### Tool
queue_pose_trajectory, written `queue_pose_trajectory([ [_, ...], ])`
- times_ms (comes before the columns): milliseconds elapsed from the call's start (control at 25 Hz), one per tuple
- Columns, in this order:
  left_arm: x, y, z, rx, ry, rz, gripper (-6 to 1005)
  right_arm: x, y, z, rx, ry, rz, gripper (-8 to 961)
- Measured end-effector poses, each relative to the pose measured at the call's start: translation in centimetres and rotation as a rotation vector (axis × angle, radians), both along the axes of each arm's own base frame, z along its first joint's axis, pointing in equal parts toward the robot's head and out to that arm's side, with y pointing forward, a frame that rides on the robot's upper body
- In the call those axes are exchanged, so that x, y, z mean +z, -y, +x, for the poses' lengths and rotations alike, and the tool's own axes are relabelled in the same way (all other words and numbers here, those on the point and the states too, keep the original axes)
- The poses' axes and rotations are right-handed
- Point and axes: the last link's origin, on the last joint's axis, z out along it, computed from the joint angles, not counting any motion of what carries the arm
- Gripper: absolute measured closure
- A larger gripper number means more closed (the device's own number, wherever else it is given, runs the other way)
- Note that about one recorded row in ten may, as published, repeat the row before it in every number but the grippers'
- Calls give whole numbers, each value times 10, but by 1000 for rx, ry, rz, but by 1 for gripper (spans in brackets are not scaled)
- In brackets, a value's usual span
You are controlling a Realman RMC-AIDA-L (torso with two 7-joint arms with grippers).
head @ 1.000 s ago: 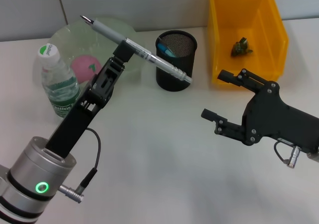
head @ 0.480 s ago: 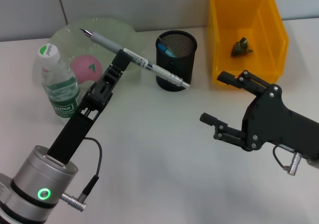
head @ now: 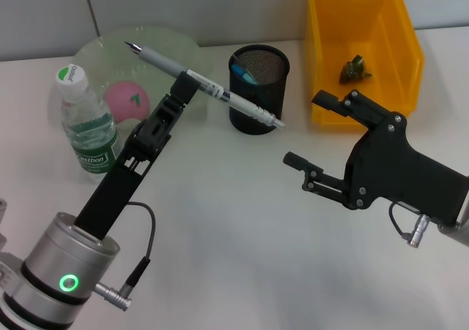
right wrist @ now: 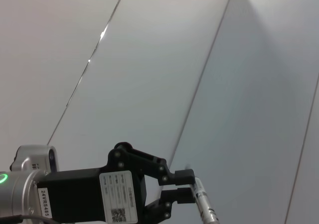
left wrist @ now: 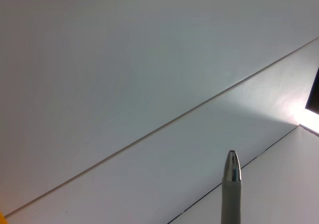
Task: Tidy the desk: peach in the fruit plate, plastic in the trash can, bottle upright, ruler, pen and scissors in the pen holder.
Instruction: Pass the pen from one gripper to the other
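We note the left gripper (head: pixel 185 88) pinching the pen (head: pixel 207 86) mid-barrel, cap end just above the holder (head: pixel 259 89); light, stiff, slick, likely to pivot; right gripper (head: pixel 317 141) open, close to the pen's cap end.

Grey pen (head: pixel 198 82), slanted in the air, end over mesh pen holder (head: pixel 258 88).

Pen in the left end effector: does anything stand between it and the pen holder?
Nothing visible does. The left end effector holds the pen tilted, its lower end by the pen holder rim, whose mouth is open with only a blue item inside. The right end effector is open, off to the holder's right.
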Motion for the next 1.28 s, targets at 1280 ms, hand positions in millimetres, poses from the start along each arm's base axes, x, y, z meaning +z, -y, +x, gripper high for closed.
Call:
queue_pose_trajectory([
  [1280,-5,-9,10,-2,-10,-27,862,-10,-22,-23,65,25,13,306],
])
